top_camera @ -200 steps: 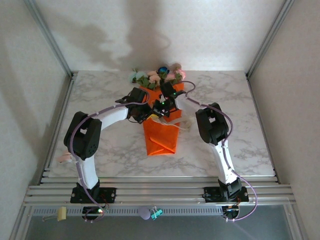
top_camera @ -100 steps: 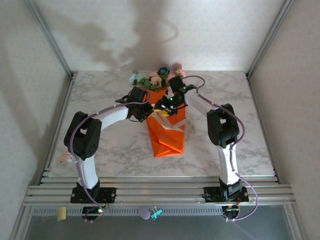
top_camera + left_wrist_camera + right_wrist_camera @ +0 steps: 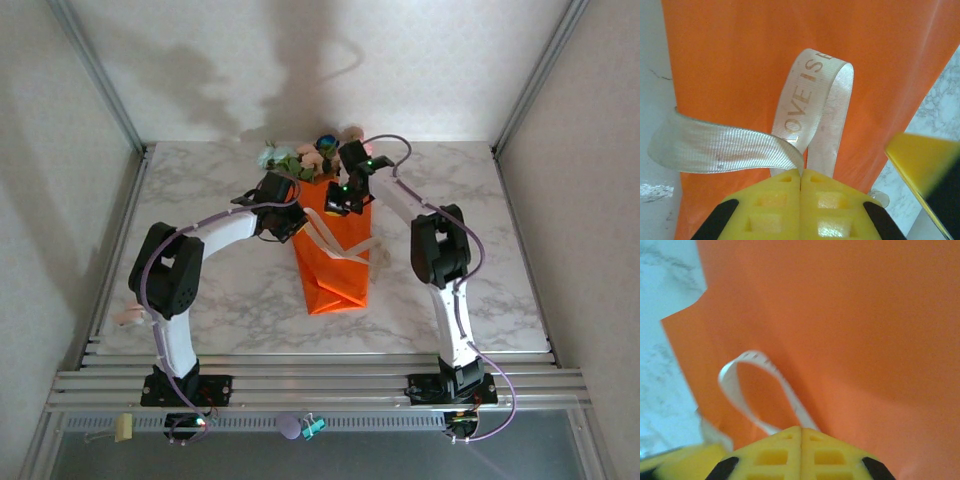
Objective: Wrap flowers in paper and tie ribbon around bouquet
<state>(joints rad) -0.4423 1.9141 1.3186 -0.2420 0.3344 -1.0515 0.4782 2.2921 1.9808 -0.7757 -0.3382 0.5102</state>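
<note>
One loop of ribbon [image 3: 805, 95] on paper [image 3: 730, 60]: pinched in L end effector [image 3: 801, 175], none in R end effector [image 3: 801, 430].

A white marble-patterned tabletop [image 3: 500, 250] with grey veins fills the floor of a box-like enclosure. Pale, plain walls close it in: a back wall [image 3: 450, 70], a left wall [image 3: 40, 250] and a right wall [image 3: 600, 250]. Aluminium posts [image 3: 95, 70] run along the rear corners. Slotted aluminium rails [image 3: 320, 385] line the near edge, with a yellowish clip [image 3: 123, 428] and a teal clip [image 3: 313, 427] on the grey strip below them. Soft light throws blurred grey shadows [image 3: 290, 70] up the back wall.
</note>
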